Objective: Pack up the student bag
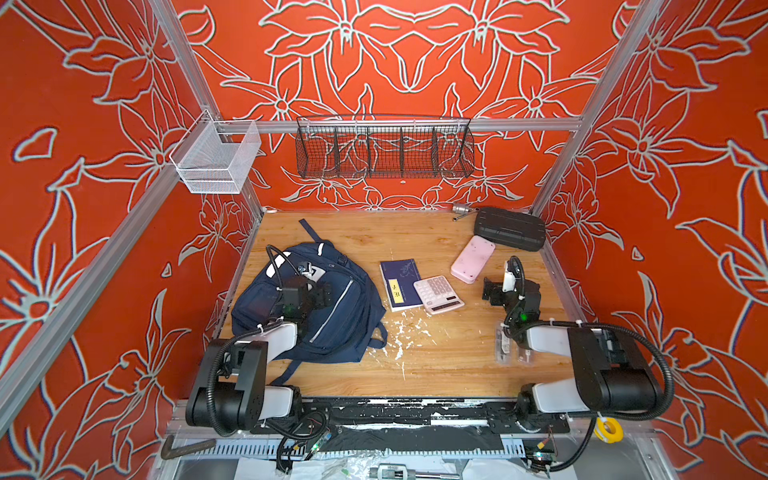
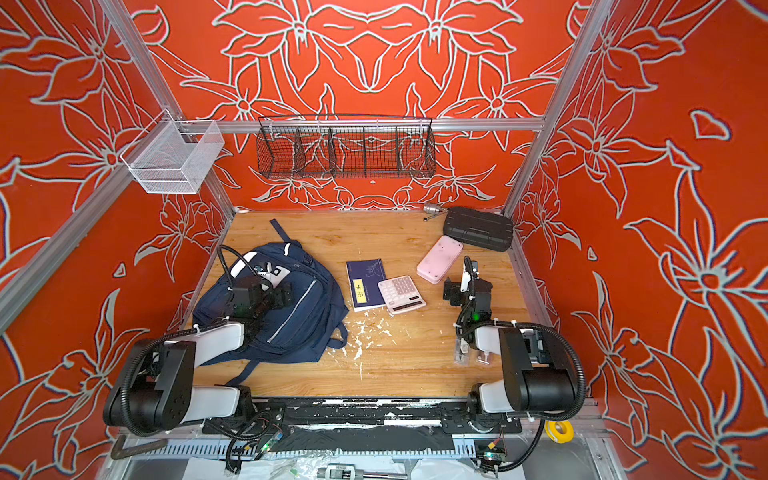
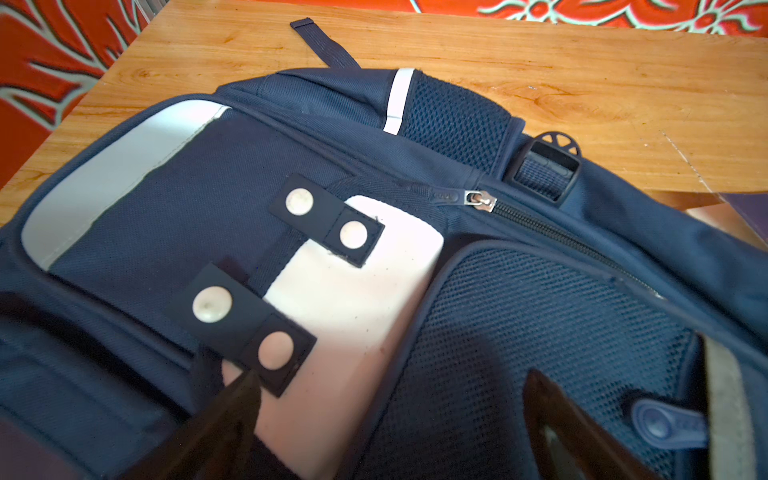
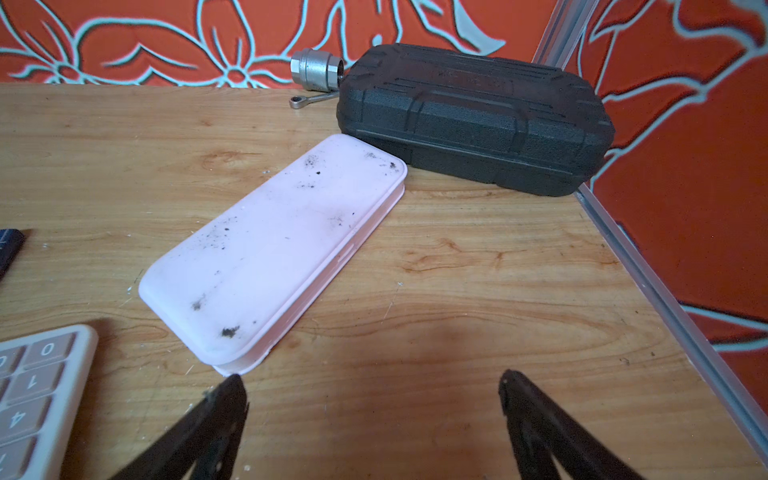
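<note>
Bag: you have the student bag (image 1: pixel 340 316) lying flat on the left of the table (image 1: pixel 436 365).
Left gripper: your left gripper (image 3: pixel 392 376) hovers over the bag's white patch, jaws apart, empty.
Right gripper: your right gripper (image 4: pixel 372 378) is also spread wide and empty, over bare wood beside the pink case (image 4: pixel 270 249).

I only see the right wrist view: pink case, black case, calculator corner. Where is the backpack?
Observer: The student bag lies at the left of the table.
Operator: Is it open?
Observer: Its zipper looks closed in the left wrist view.
Operator: And the left end effector?
Observer: The left end effector is open over the bag's white patch.
</note>
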Robot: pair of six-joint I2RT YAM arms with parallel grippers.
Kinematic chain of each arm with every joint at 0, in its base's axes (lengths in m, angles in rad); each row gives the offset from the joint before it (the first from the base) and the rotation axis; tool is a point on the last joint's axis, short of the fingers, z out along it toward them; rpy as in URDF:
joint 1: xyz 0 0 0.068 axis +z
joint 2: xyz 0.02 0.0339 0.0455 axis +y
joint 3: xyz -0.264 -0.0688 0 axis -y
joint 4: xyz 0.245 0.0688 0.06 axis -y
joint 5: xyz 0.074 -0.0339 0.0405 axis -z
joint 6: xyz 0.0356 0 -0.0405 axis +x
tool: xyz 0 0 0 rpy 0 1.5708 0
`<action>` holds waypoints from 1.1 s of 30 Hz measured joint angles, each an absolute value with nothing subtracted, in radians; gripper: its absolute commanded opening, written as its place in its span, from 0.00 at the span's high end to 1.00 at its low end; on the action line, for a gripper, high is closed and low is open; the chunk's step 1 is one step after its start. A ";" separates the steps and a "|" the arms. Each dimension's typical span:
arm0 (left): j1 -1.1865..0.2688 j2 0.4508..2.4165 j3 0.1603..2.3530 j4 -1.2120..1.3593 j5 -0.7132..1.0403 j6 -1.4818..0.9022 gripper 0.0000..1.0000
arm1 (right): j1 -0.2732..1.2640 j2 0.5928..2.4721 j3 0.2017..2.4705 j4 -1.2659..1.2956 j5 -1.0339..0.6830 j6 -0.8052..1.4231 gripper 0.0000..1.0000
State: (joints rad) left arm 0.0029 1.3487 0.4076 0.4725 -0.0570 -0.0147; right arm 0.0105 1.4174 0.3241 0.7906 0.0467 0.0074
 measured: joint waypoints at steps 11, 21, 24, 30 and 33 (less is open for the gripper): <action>-0.033 1.277 1.063 -0.297 -0.139 -0.309 0.06 | 0.028 1.063 0.598 0.301 -0.036 0.094 0.16; -0.146 1.564 1.275 -0.764 -0.067 -0.764 0.08 | 0.251 1.202 0.826 -0.040 -0.143 0.131 0.18; -0.150 1.704 1.362 -0.856 -0.056 -0.823 0.11 | 0.295 1.252 0.837 -0.108 -0.185 0.126 0.18; -0.165 1.931 1.607 -0.968 -0.043 -0.857 0.11 | 0.319 1.324 0.847 -0.154 -0.229 0.113 0.18; -0.173 1.994 1.656 -0.994 -0.043 -0.858 0.11 | 0.325 1.380 0.874 -0.171 -0.250 0.105 0.20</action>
State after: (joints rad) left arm -0.1726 1.9938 1.6558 -0.9936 -0.0425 -0.8581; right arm 0.3248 1.3800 0.8738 -0.1707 -0.2504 0.1047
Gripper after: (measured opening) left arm 0.893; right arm 0.813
